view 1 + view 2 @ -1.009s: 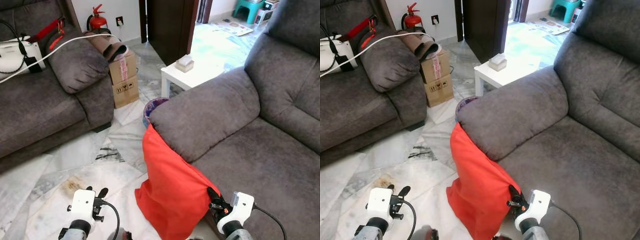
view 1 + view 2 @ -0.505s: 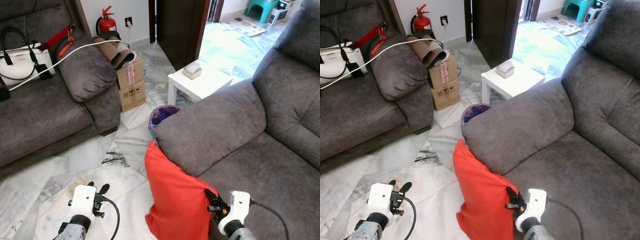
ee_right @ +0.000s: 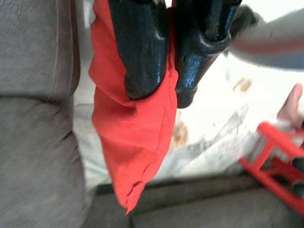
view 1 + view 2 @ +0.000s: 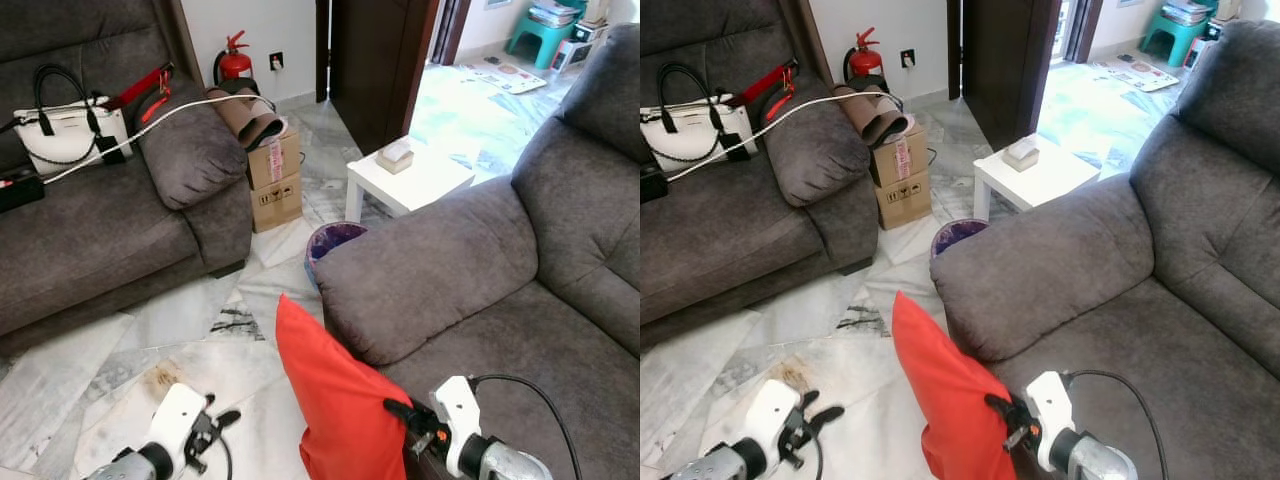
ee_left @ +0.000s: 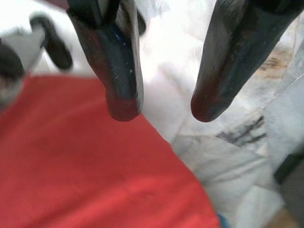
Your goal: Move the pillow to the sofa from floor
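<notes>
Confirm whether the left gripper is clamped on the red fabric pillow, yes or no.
No. The left gripper has its two black fingers spread apart beside the red fabric pillow, pinching nothing.

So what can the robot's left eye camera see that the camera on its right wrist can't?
The left eye view takes in the whole room: a white handbag on the far sofa, a red fire extinguisher, cardboard boxes, a white side table, and the left gripper open over the floor. The right wrist view gives the close-up: the right gripper with both black fingers pinching the red fabric's seamed edge. Both show the red pillow beside the grey sofa and the marble floor.
</notes>
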You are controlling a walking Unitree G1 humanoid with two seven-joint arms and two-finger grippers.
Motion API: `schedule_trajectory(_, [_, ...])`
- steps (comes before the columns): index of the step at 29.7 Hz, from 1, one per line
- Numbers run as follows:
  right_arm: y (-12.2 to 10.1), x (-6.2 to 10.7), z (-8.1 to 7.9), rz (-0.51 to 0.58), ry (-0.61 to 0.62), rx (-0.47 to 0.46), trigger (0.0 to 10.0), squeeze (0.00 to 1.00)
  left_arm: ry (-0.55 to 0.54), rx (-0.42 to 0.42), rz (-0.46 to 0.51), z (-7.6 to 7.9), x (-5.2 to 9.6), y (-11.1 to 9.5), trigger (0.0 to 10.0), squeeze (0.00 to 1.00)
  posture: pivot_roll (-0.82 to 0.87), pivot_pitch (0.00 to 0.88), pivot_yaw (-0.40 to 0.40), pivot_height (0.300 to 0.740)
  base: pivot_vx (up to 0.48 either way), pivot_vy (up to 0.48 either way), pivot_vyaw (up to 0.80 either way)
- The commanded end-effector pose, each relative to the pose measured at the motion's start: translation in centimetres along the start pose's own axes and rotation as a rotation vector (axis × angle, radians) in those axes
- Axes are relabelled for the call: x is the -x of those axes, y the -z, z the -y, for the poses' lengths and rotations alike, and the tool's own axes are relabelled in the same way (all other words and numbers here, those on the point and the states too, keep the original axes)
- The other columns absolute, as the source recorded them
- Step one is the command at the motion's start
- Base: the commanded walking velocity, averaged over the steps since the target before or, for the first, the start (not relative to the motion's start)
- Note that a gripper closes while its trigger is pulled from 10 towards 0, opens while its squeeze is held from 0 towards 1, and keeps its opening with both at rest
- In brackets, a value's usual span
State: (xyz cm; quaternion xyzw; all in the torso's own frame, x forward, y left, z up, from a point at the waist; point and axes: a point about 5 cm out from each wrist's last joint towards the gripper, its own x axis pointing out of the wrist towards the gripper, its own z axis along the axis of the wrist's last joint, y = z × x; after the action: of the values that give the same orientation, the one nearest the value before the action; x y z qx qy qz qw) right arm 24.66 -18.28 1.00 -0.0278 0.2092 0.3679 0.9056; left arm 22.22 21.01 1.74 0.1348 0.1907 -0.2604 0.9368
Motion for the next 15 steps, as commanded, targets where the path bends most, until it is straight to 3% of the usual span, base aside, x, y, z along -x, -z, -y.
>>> schedule_trajectory(1, [-0.5, 0.1, -0.3, 0.006, -0.049, 0.053, 10.0, 0.0, 0.052, -0.049, -0.047, -0.1, 0.6, 0.4, 10.0, 0.0, 0.07, 0.134, 0.035, 0.74, 0.0, 0.0, 0.0])
schedule_trajectory(5, [0.3, 0.5, -1.5, -0.055, -0.169, 0.07, 10.0, 0.0, 0.143, -0.148, -0.095, -0.9, 1.6, 0.0, 10.0, 0.0, 0.07, 0.134, 0.035, 0.74, 0.0, 0.0, 0.0])
schedule_trajectory(15, [0.7, 1.7, -2.5, -0.131, -0.321, 0.09, 10.0, 0.0, 0.221, -0.168, -0.119, -1.3, 2.0, -0.8, 10.0, 0.0, 0.07, 0.136, 0.035, 0.74, 0.0, 0.0, 0.0])
